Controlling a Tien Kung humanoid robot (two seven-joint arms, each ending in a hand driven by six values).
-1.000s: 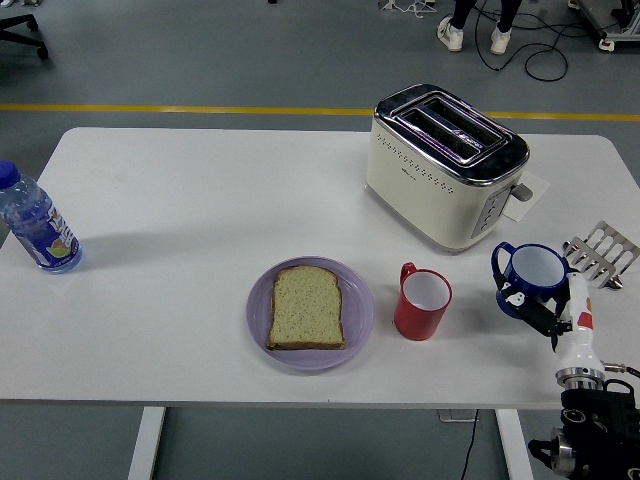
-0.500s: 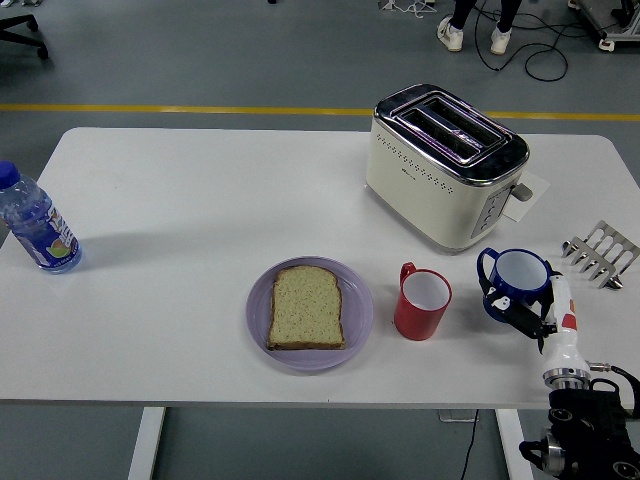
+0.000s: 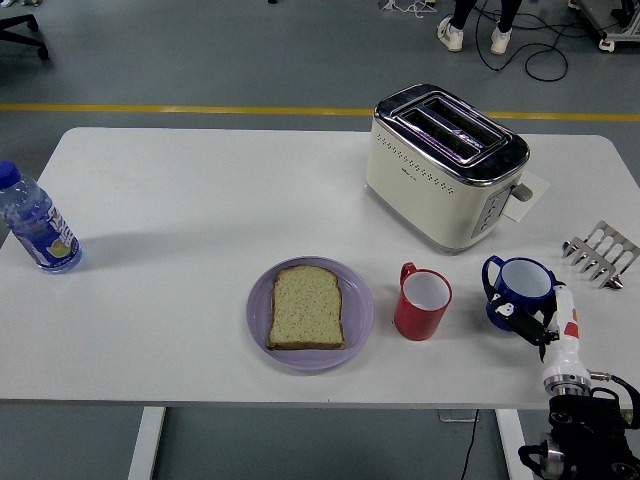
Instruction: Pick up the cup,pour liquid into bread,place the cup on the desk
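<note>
blue cup [image 3: 522,288] in my right hand [image 3: 535,322], fingers clamped on its body | rigid, glazed, probably slippery | I'd hold mid-wall | bread [image 3: 307,307] well left

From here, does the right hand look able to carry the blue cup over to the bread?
Probably yes: the right hand grips the blue cup, but the red cup stands between it and the bread, so it must lift over.

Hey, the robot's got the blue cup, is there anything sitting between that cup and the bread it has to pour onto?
Yes. The red cup stands on the table directly between the blue cup, held by the right robot hand, and the bread on the purple plate. The pour would likely need to pass over it.
</note>
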